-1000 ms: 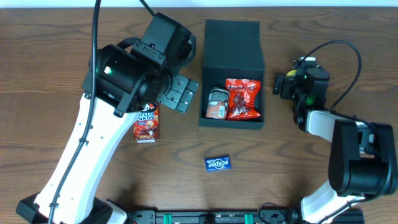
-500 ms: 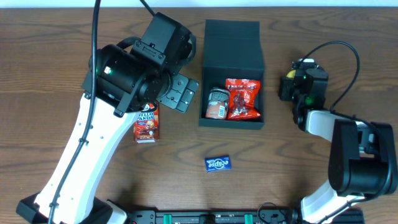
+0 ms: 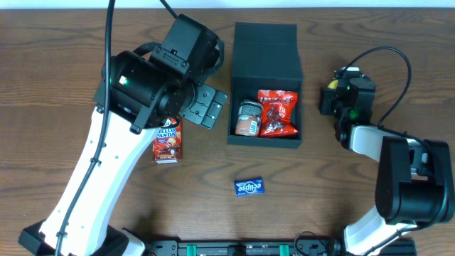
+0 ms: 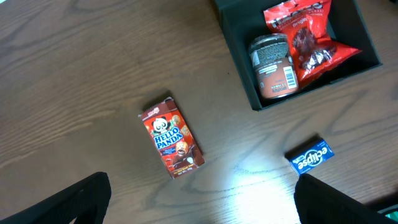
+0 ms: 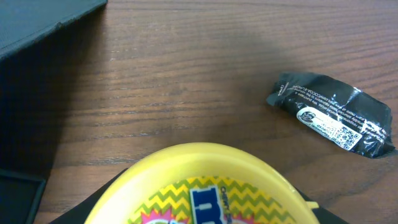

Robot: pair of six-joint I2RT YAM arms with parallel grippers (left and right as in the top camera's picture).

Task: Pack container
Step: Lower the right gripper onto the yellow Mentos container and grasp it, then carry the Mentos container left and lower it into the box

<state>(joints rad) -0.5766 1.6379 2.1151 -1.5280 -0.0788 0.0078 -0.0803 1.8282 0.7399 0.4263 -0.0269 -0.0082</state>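
Apparently the right fingers (image 3: 323, 102) pinch a round yellow tub (image 5: 205, 180); its slick curve could slip free en route to the container (image 3: 264, 139), while the left fingers (image 4: 74, 202) stand spread.

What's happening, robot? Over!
Left gripper open. Right gripper shut on yellow tub. Container open, jar and red bag inside. Nothing over its opening.

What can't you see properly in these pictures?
Panda box: overhead, left arm covers its top.
Yellow tub: right wrist, bottom edge cuts it off.
Black wrapper: right wrist, print too small to read.
Right gripper: both views, the tub hides whether it grips.
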